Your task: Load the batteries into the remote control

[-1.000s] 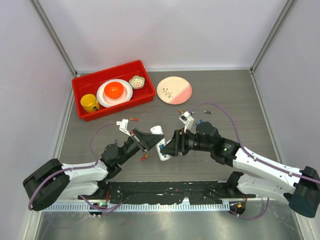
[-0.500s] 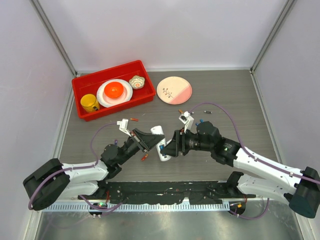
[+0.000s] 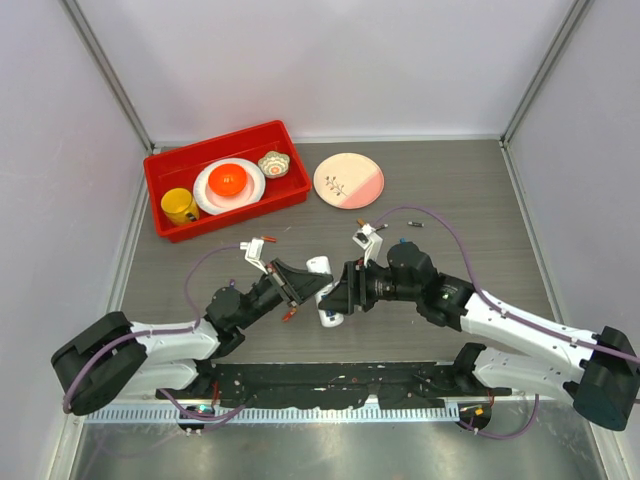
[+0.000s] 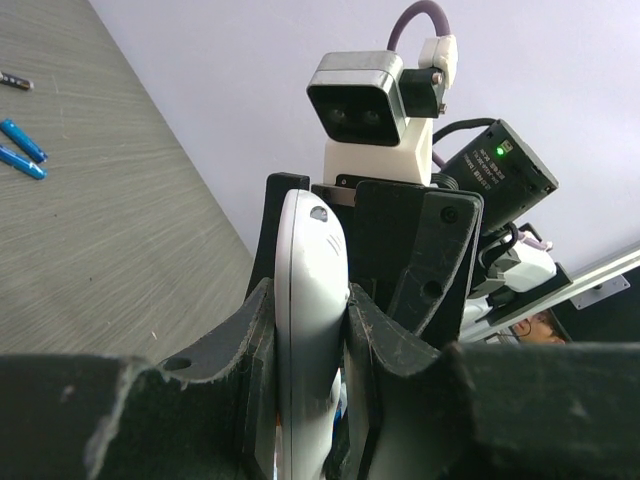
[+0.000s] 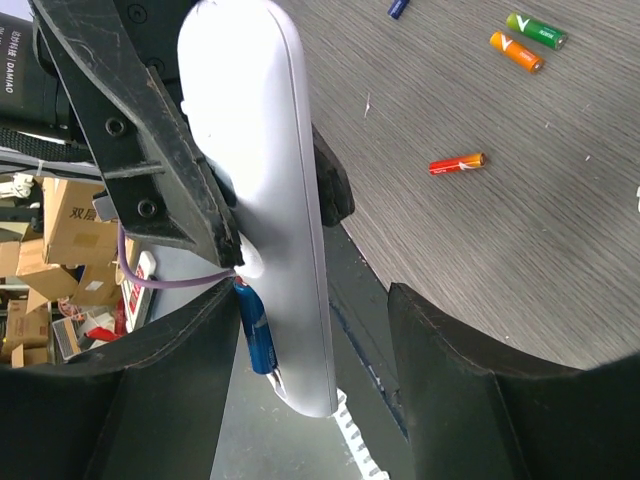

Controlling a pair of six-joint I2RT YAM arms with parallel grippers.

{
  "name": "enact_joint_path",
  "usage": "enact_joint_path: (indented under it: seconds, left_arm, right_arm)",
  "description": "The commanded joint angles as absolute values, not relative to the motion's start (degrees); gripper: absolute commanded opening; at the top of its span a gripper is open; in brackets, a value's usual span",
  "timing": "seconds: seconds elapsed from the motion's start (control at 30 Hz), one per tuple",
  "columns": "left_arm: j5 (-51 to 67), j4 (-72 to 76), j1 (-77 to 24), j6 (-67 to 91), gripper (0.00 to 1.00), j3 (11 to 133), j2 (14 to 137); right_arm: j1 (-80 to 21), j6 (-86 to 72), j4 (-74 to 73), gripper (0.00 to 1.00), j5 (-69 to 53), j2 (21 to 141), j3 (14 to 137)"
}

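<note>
The remote control [image 3: 320, 267] is a slim white bar held up off the table between the two arms. My left gripper [image 3: 308, 285] is shut on it, its jaws pressing both flat faces [image 4: 310, 240]. In the right wrist view the remote control [image 5: 265, 180] stands between the spread fingers of my right gripper [image 5: 310, 370], which is open, with a clear gap on the right side. A blue battery [image 5: 255, 330] lies against the remote's near end, beside the left finger [image 5: 170, 380]. Loose batteries lie on the table: green [image 5: 535, 30], orange [image 5: 515, 52], orange-red [image 5: 457, 164], and two blue [image 4: 22, 140].
A red bin [image 3: 212, 145] at the back left holds a yellow cup [image 3: 180, 206], a white plate with an orange bowl [image 3: 230, 182] and a small bowl [image 3: 273, 163]. A pink plate [image 3: 348, 180] lies to its right. Walls close off three sides.
The left gripper and the remote have shifted slightly toward the near edge. The right gripper's fingers have spread a little.
</note>
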State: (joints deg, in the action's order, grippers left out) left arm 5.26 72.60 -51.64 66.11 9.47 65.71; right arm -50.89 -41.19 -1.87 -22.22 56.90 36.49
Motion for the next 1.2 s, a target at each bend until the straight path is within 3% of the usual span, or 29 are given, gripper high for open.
enact_joint_path:
  seconds: [0.0,0.7,1.17]
  left_arm:
    - [7.3,83.76,-51.85,67.15,0.0,11.43,66.09]
    - [3.25,82.88,-51.5,67.76,0.0,9.76,66.89]
    - [5.89,88.51,-50.8,72.86,0.0,10.46,70.75]
  right_arm:
    - [-50.54,-42.1,2.11,0.65,-23.03,57.39,38.67]
    - [-48.7,-41.66,-1.41,0.72,-24.88,52.04,40.08]
    - [-46.93,-49.13,12.48,0.66,-29.18,50.98,31.38]
